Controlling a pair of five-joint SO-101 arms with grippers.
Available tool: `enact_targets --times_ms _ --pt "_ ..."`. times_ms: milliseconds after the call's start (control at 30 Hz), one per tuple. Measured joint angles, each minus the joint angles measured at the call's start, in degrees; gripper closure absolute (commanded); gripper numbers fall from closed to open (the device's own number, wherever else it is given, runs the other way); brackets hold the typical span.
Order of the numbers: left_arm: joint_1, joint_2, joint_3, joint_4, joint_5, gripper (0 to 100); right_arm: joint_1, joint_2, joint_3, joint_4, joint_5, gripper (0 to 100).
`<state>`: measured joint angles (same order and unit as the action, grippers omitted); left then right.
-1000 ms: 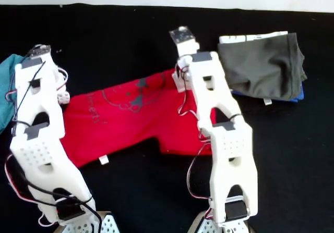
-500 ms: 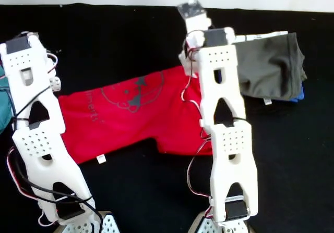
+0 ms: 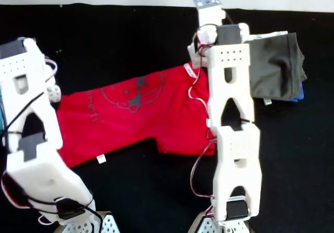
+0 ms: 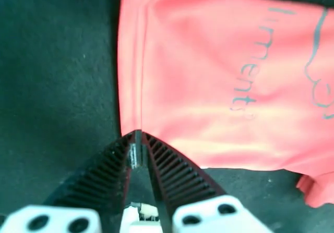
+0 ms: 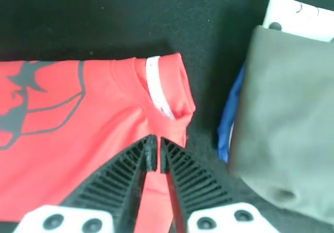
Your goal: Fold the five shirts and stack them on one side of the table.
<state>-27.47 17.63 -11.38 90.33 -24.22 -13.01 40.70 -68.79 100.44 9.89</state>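
A red shirt point(image 3: 130, 115) with a grey print lies stretched across the middle of the black table. My left gripper point(image 4: 136, 138) is shut and empty above the red shirt's point(image 4: 224, 87) hem edge at its left end. My right gripper point(image 5: 155, 143) is shut and empty above the red shirt point(image 5: 78, 134) just below its collar, at its right end. At the back right a stack of folded shirts point(image 3: 274, 66) rests on the table, a grey one point(image 5: 287, 123) on top with blue and white ones under it. A teal shirt point(image 3: 2, 119) peeks out at the left edge behind the left arm.
The black tablecloth point(image 3: 115, 35) covers the whole table up to a white wall at the back. Open cloth lies behind the red shirt and in front of it between the two arm bases.
Both arms have risen and the right one has moved toward the back; the red shirt lies about where it was. The right arm now stands in front of the folded stack's left side.
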Motion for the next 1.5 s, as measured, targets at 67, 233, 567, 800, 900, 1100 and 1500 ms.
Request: enact_targets --times_ms 67,233,567,800,900,1100,1500 --pt "0.00 -4.75 10.99 -6.15 0.00 99 0.00 -6.15 7.38 0.00 0.00 97.7" --pt "0.00 -16.53 35.60 -21.19 0.18 99 0.00 -22.42 30.42 -0.09 0.00 97.7" --pt "0.09 -27.60 58.81 -38.68 0.18 99 -2.02 -45.01 82.46 -21.19 9.05 97.1" --pt "0.26 -29.36 63.30 -43.52 0.26 99 -7.30 -48.62 104.00 -31.30 19.60 82.1" --pt "0.26 -29.45 64.26 -44.13 0.26 99 -8.09 -48.62 105.23 -31.91 22.77 77.7" --pt "0.26 -29.45 64.62 -45.10 2.90 99 -11.34 -48.79 105.67 -32.35 29.54 77.7" --pt "0.26 -29.45 64.88 -45.80 5.80 99 -12.04 -34.81 104.35 -35.60 34.37 77.7"
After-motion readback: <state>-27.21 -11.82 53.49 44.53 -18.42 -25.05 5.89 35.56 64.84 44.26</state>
